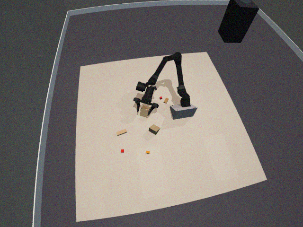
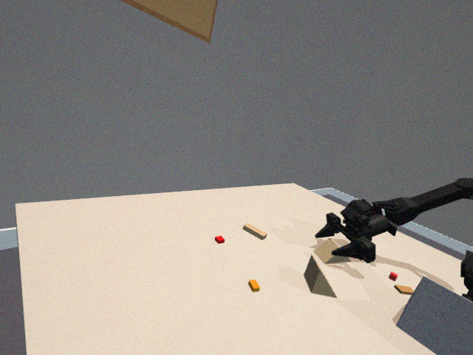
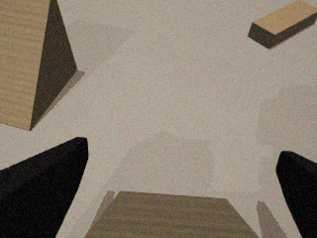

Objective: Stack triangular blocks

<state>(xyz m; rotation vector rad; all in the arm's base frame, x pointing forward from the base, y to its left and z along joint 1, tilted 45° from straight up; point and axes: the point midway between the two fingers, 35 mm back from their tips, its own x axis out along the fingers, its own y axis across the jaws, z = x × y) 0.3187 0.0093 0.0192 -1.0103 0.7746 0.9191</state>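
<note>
One tan triangular block (image 1: 145, 111) (image 2: 325, 250) (image 3: 168, 216) lies on the table between my fingers, with a gap on each side in the wrist view. My gripper (image 1: 146, 107) (image 2: 332, 242) (image 3: 182, 154) is open and low over it, holding nothing. The other triangular block (image 1: 154, 128) (image 2: 317, 276) (image 3: 30, 59) stands apart, closer to the table's front, with its ridge up and one dark end face showing.
A flat tan bar (image 1: 121, 132) (image 2: 254, 231) (image 3: 282, 22) lies to the left. Small red cubes (image 1: 122, 151) (image 2: 219, 239) (image 1: 160, 97) and orange pieces (image 1: 147, 152) (image 2: 253, 285) (image 1: 166, 100) are scattered about. The arm's grey base (image 1: 182, 111) (image 2: 439, 316) stands to the right. A black pillar (image 1: 237, 20) stands off the table.
</note>
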